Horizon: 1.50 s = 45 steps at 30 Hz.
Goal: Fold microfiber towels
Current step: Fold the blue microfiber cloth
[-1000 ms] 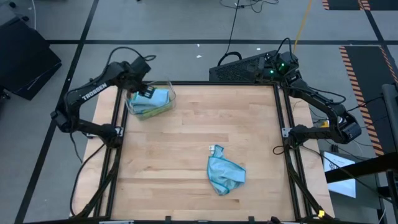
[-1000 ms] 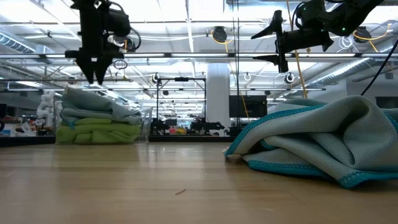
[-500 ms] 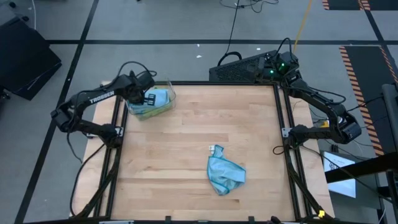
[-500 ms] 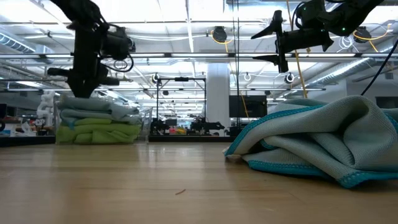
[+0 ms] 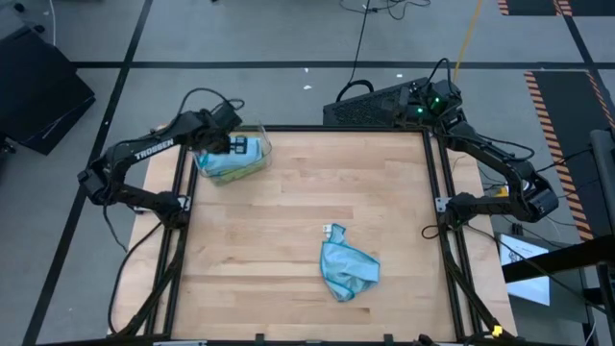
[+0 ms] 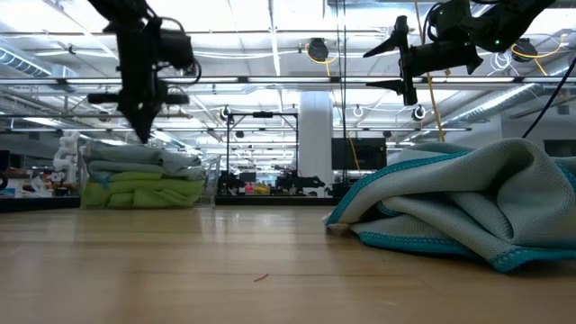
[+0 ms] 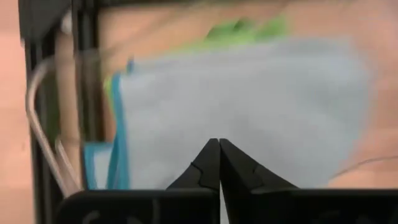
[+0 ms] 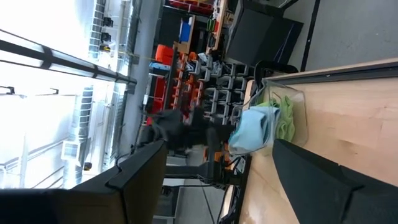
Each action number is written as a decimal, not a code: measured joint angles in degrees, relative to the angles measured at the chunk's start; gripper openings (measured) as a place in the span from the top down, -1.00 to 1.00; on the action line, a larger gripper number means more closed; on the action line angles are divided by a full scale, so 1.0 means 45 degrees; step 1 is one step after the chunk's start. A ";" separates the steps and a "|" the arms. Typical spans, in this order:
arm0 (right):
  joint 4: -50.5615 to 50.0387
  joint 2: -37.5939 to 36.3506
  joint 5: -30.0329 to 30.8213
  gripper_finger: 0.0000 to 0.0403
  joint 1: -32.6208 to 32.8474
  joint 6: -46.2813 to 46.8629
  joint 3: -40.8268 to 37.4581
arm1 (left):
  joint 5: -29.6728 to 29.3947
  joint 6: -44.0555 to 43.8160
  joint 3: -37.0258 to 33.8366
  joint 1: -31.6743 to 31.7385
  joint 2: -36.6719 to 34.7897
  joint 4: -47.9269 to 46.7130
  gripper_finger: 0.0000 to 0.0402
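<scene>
Fingers of my left gripper (image 7: pixel 219 163) are pressed together with nothing between them, just above the stacked towels (image 5: pixel 233 159) in the clear bin (image 5: pixel 263 161) at the table's far left corner. Those are already folded, so I should leave them there and pick the crumpled towel next. My right gripper (image 6: pixel 402 65) waits spread, high. A crumpled blue towel (image 5: pixel 346 267) lies mid-table.

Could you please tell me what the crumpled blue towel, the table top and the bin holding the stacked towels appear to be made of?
Crumpled blue towel: soft matte cloth, likely microfiber; it slumps in loose folds with a stitched teal edge.
Table top: pale wood, apparently butcher-block; plank seams and grain show, with a smooth, faintly glossy finish.
Bin: seemingly clear plastic; the stacked towels show through its walls.
</scene>
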 joint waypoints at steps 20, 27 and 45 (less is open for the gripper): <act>-0.5087 -0.2328 -0.0164 -0.42 0.3152 -0.0655 0.0005 | 0.3356 0.4769 0.2181 -0.4782 0.0502 0.4550 0.54; -0.7999 -0.3604 0.3107 -0.42 0.5680 -0.1197 0.0005 | 0.3360 0.5865 0.2181 -0.7709 0.2386 0.6575 0.24; -1.0053 -0.4574 0.4315 -0.42 0.7193 -0.1323 0.0005 | 0.5253 0.6599 0.2177 -1.0598 0.7757 1.1682 -0.46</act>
